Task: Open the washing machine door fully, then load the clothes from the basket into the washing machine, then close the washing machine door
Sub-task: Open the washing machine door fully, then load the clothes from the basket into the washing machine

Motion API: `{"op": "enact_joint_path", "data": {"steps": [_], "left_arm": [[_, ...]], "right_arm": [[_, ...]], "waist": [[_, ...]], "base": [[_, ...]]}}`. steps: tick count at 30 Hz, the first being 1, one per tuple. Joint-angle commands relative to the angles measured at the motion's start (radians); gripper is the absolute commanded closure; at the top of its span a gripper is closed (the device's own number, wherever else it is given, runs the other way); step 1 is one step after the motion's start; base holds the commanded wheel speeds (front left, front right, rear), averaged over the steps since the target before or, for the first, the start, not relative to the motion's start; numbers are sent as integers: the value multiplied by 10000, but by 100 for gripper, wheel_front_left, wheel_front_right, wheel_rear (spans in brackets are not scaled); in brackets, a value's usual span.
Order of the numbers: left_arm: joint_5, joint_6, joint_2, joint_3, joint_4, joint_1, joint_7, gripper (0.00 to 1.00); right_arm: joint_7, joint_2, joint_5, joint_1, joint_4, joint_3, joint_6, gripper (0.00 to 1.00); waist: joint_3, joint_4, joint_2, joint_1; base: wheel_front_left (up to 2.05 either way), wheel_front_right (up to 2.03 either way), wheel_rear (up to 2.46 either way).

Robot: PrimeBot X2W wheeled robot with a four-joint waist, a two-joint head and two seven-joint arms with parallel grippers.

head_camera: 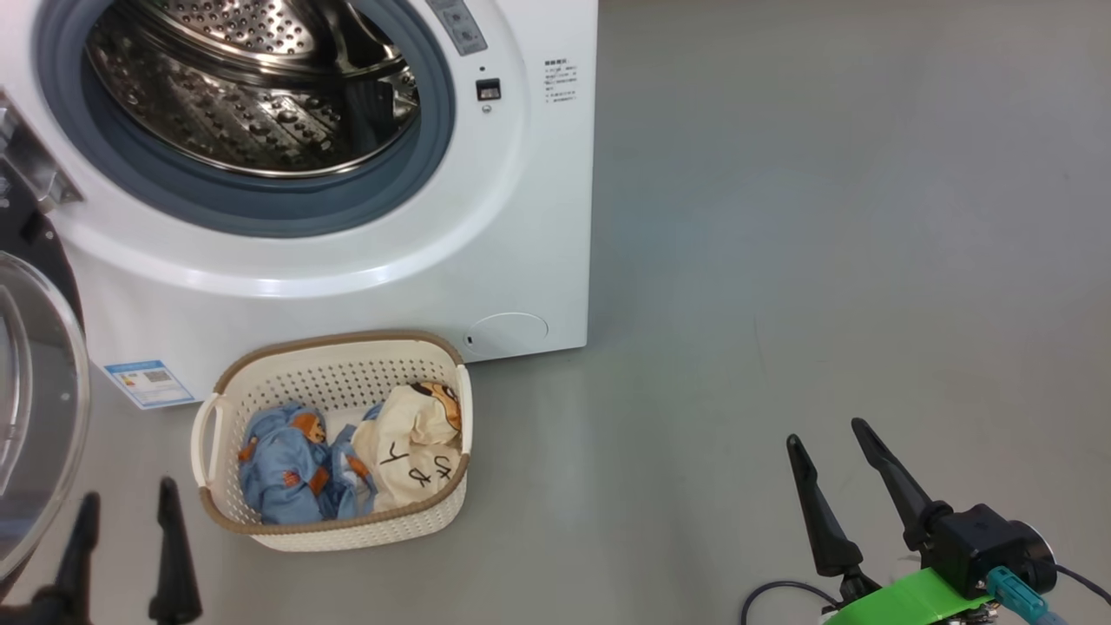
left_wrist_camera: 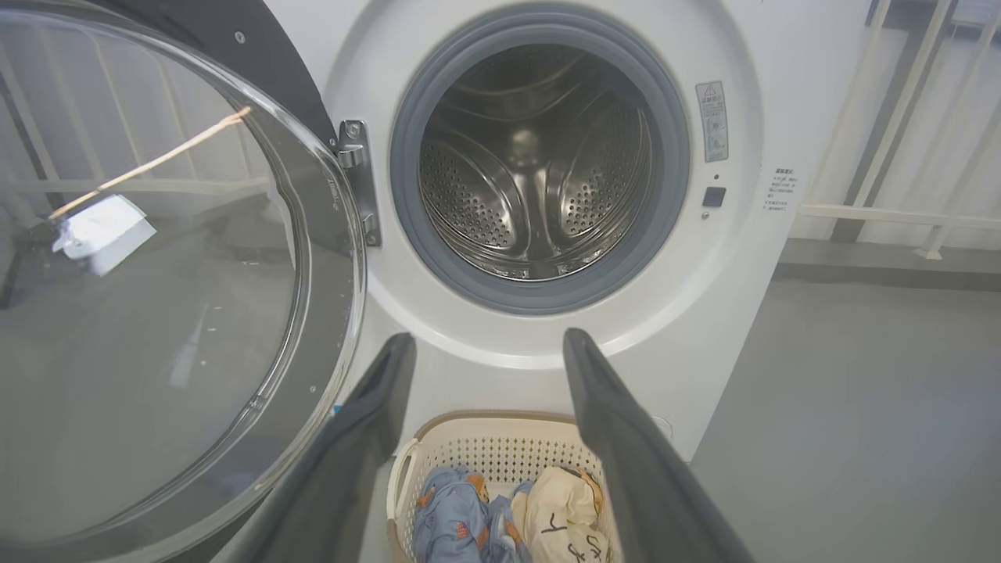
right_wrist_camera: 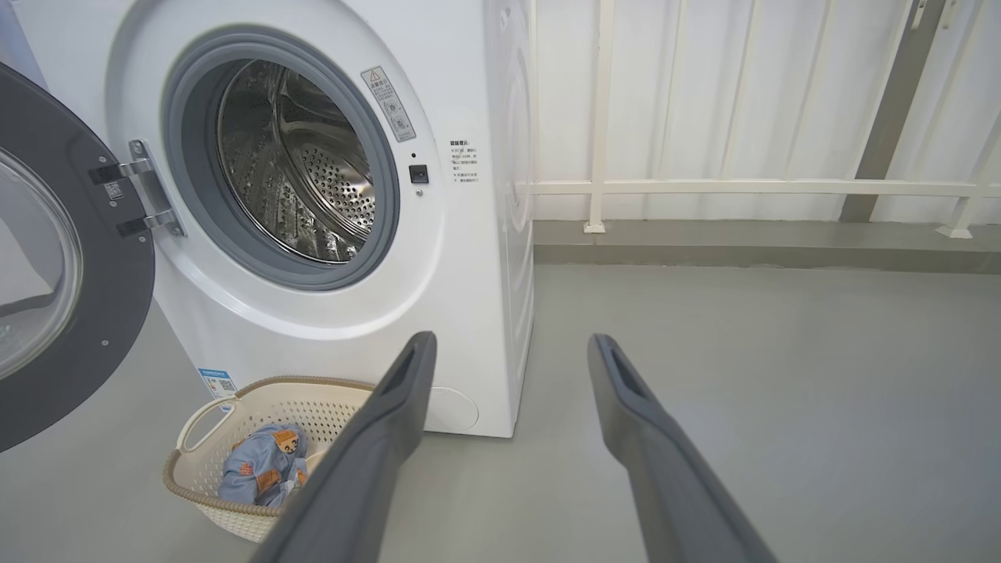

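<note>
Head view shows the big white washing machine [head_camera: 521,217] with its round door [head_camera: 35,408] swung wide open at the left, and the little basket [head_camera: 338,343] sits on the grey floor [head_camera: 781,260] just in front of the machine. Inside the basket lie the clothes [head_camera: 347,460], a blue one [head_camera: 282,469] with orange patches on the left and a cream one [head_camera: 412,443] with black letters on the right, touching each other. The left claw [head_camera: 127,490] hangs low beside the door with its two fingers apart and nothing in them, and the right claw [head_camera: 825,432] hangs over the floor, well away from the basket, fingers apart and holding nothing.
</note>
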State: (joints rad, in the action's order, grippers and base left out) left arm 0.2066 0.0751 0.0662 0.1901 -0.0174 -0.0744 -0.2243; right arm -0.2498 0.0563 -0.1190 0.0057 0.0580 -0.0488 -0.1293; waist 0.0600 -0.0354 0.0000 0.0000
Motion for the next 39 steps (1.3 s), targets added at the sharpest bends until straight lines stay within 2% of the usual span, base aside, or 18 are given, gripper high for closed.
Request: {"op": "enact_joint_path", "data": {"steps": [1,13,39], "left_arm": [[-34,-59,77,258,256,78,-3,0],[-196,-197,6,-267,103,-456,19,0],[-154,-466,65,-519,-150,-520,-153,0]], "right_arm": [[-120,-31,-60,-82,-291,-202,-14,0],[-120,-45,-73,-22,-404,-110,-14,0],[-120,-58,-60,40,-355,-35,-14,0]], "waist": [[-40,48,0,0],[-127,314,0,0],[-222,488,0,0]], "base": [[0,0,0],[0,0,0],[0,0,0]]}}
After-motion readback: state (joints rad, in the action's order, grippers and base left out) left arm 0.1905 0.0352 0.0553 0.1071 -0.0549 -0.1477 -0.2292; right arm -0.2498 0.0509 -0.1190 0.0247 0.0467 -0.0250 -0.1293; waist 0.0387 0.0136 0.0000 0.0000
